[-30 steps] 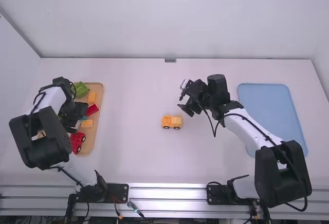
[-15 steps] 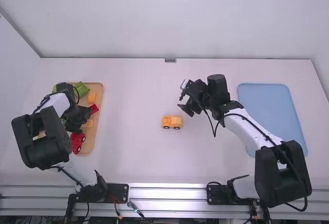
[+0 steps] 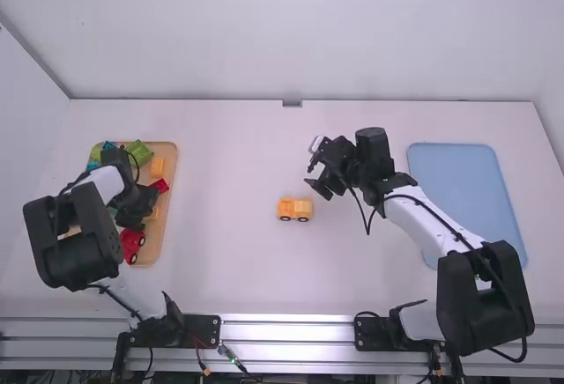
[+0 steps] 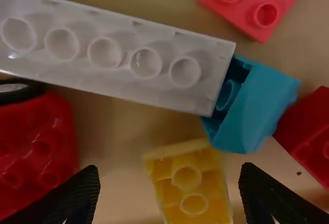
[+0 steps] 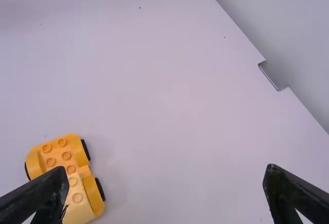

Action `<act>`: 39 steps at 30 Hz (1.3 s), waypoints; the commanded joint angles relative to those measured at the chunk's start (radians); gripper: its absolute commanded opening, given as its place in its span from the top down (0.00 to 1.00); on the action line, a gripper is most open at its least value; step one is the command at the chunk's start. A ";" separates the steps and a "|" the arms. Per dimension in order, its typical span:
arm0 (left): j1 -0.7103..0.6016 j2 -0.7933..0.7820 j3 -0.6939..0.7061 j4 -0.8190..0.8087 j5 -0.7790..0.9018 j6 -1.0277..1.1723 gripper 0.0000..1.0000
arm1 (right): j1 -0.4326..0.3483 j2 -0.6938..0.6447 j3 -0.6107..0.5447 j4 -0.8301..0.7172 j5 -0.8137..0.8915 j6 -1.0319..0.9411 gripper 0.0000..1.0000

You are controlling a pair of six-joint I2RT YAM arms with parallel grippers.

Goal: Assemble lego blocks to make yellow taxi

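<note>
Left gripper: where the left arm leans over the wooden tray (image 3: 159, 239), the left gripper (image 3: 134, 222) points down among the blocks, its two fingers standing well apart.
Yellow brick: in the left wrist view, the yellow brick (image 4: 193, 203) lies between those fingers, hollow underside up, with a gap to each finger.
White brick: the long white brick (image 4: 108, 54) lies near the yellow one, its row of round tubes facing up, one end against the teal sloped block (image 4: 259, 113).
Red pieces: a red block (image 4: 257, 3) lies near the white brick's end, and a darker red block (image 4: 311, 136) just beside the teal one; a red wheeled vehicle (image 3: 132, 241) sits in the tray.
Upper tray: green blocks (image 3: 139, 151) and an orange-yellow block (image 3: 158, 167) lie toward the tray's far end.
Yellow vehicle: the yellow vehicle (image 3: 293, 209) stands on black wheels in the middle of the white table (image 3: 229, 269), an orange-yellow part next to a paler one, studs on top.
Right gripper: the right gripper (image 3: 311, 178) hangs above the table near the yellow vehicle, its fingers spread wide.
Blue tray: the blue tray (image 3: 467, 190) lies beyond the right arm's base, partly behind the arm.
</note>
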 commanded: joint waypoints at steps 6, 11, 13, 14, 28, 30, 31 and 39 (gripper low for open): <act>-0.008 0.002 -0.043 0.007 0.020 -0.038 0.28 | -0.001 -0.008 0.010 -0.002 0.001 0.003 0.01; -0.014 0.002 -0.043 0.020 0.032 -0.048 0.28 | -0.001 -0.008 0.010 -0.003 0.001 0.003 0.01; -0.014 0.002 -0.043 0.019 0.033 -0.056 0.28 | -0.001 -0.008 0.010 -0.003 0.001 0.004 0.01; -0.016 0.002 -0.043 0.023 0.032 -0.051 0.28 | -0.001 -0.008 0.010 -0.003 0.002 0.004 0.01; -0.054 0.002 -0.045 0.038 -0.012 -0.052 0.40 | -0.001 -0.008 0.010 -0.003 0.001 0.005 0.01; -0.053 0.002 -0.045 0.030 -0.029 -0.052 0.40 | -0.001 -0.008 0.010 -0.003 0.001 0.004 0.01; -0.052 0.002 -0.045 0.029 -0.031 -0.052 0.40 | -0.001 -0.008 0.010 -0.003 0.001 0.004 0.01; -0.053 0.002 -0.046 0.032 -0.039 -0.052 0.48 | 0.000 -0.008 0.010 -0.003 0.001 0.004 0.01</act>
